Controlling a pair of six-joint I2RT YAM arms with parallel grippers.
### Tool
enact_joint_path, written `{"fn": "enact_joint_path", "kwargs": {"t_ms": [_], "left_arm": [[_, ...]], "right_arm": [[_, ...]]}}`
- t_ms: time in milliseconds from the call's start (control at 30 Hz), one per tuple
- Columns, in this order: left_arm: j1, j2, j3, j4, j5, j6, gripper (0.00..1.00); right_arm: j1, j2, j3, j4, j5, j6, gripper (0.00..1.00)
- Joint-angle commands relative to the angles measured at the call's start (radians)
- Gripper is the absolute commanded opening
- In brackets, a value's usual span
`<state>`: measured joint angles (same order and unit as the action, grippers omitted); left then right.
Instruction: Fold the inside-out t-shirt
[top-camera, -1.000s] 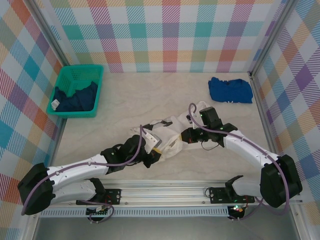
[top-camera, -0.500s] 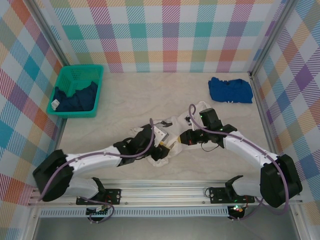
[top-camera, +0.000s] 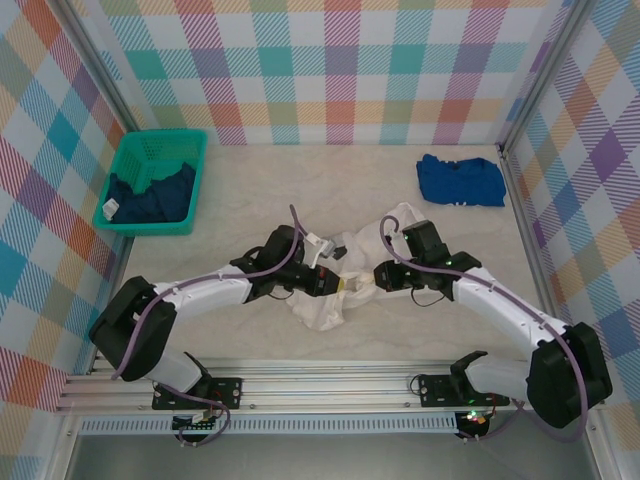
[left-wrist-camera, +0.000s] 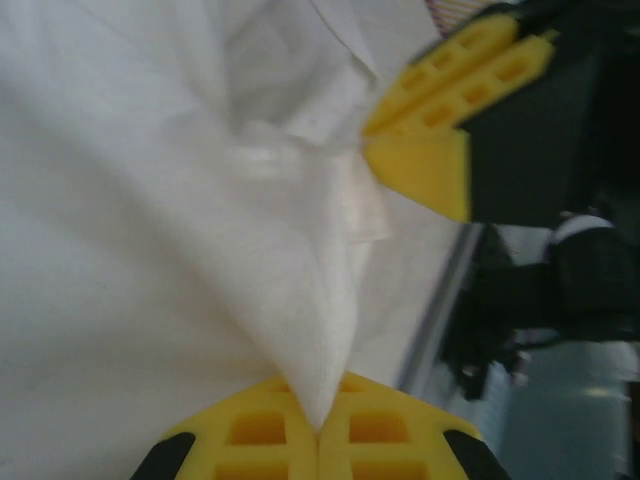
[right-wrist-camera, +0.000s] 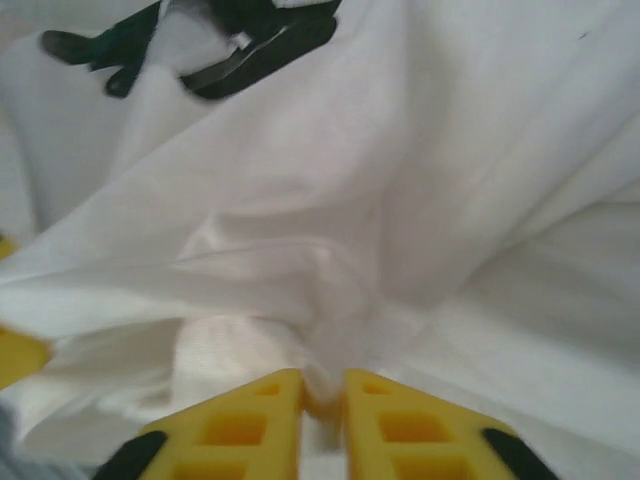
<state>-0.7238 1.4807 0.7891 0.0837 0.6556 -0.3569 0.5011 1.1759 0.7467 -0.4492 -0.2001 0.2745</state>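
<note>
Shirt status: inside-out t-shirt (top-camera: 322, 305) is a crumpled heap left of and nearer than the blue shirt (top-camera: 460, 180). Its long axis is diagonal, far end pointing at the blue shirt. My left gripper (left-wrist-camera: 318, 432) pinches a fold and my right gripper (right-wrist-camera: 322, 390) clamps cloth too, tips nearly meeting. Bulk lies on their side toward the blue shirt, closer to my right. Collar direction: can't tell.

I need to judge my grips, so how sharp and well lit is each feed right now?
Left wrist: t-shirt washed out and soft, though the cloth pinched in the left tool reads clearly. Right wrist: folds blurred, cloth in the right tool just discernible. Top external: even light, sharp, but the white cloth blends with the pale table.
</note>
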Motion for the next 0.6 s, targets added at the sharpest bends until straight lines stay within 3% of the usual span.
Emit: {"fn": "enact_joint_path", "kwargs": {"t_ms": [0, 233, 367, 567], "left_arm": [[0.007, -0.064, 0.019, -0.055, 0.157, -0.081, 0.00], [0.031, -0.087, 0.026, -0.082, 0.137, -0.110, 0.00], [0.035, -0.080, 0.030, -0.091, 0.129, -0.107, 0.00], [0.035, -0.069, 0.029, -0.094, 0.127, -0.103, 0.00]], "right_arm": [[0.027, -0.066, -0.026, -0.015, 0.053, -0.029, 0.24], [0.100, -0.240, -0.129, 0.082, -0.074, -0.047, 0.41], [0.177, -0.245, -0.106, 0.091, -0.005, -0.082, 0.46], [0.278, -0.133, -0.009, 0.030, 0.165, -0.197, 0.52]]}}
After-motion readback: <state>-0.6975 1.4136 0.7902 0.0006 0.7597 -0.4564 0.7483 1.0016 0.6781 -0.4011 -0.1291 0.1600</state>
